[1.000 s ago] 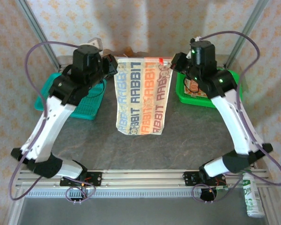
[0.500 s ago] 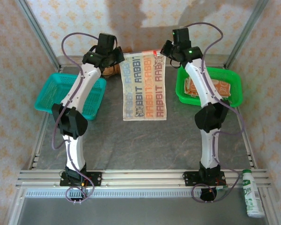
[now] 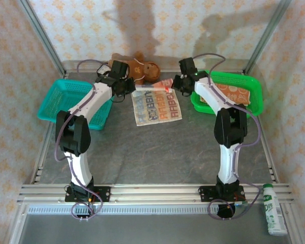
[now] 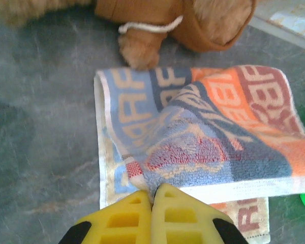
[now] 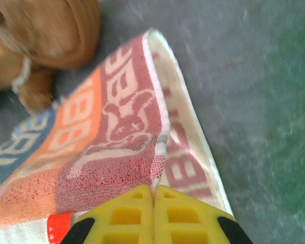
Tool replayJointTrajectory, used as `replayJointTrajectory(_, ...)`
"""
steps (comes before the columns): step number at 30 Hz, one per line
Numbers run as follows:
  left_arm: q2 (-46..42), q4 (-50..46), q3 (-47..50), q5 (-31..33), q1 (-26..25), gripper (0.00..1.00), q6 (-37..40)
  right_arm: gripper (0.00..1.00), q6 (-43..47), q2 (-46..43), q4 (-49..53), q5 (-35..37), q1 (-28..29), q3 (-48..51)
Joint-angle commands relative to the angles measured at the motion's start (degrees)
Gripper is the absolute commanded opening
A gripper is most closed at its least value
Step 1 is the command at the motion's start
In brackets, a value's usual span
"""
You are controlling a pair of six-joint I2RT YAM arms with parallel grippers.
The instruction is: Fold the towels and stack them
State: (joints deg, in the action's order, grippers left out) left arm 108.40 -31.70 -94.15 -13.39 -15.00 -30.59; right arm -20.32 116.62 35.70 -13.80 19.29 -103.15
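Observation:
The cream towel with coloured block lettering [image 3: 156,108] lies on the grey table, its far part doubled back over itself. My left gripper [image 3: 126,87] is shut on the towel's far left corner, and my right gripper [image 3: 178,83] is shut on the far right corner. In the left wrist view the yellow fingers [image 4: 127,218] pinch the towel [image 4: 203,137] at its folded edge. In the right wrist view the gripper [image 5: 153,192] clamps the towel's hem [image 5: 107,137]. Orange towels [image 3: 234,93] lie in the green basket [image 3: 256,104].
A brown teddy bear [image 3: 140,71] sits at the back, just behind the towel and between both grippers. A teal basket [image 3: 53,101] stands at the left. A white bottle [image 3: 273,209] lies off the table's near right corner.
Both arms have stretched out and dropped toward the far edge. The towel, hanging high a second ago, now rests on the table, shorter, with its far part folded over.

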Motion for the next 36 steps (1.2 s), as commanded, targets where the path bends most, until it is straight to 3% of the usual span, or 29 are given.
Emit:
replayJointTrajectory(1, -5.04, 6.07, 4.94, -1.77, -0.69, 0.0, -3.59, 0.0, 0.98, -6.29, -4.86, 2.52, -0.06, 6.36)
replayJointTrajectory(14, -11.99, 11.41, 22.46, 0.07, -7.1, 0.0, -8.05, 0.0, 1.11, -13.02, -7.88, 4.2, 0.44, 22.05)
replayJointTrajectory(25, -17.26, 11.22, 28.58, 2.29, -7.8, 0.0, -9.53, 0.0, -0.75, -18.14, -9.9, 3.69, 1.72, 30.3)
replayJointTrajectory(36, -15.92, 13.22, 34.77, 1.97, -9.73, 0.0, -11.38, 0.0, -1.71, -16.8, -12.16, 4.13, 3.78, 35.99)
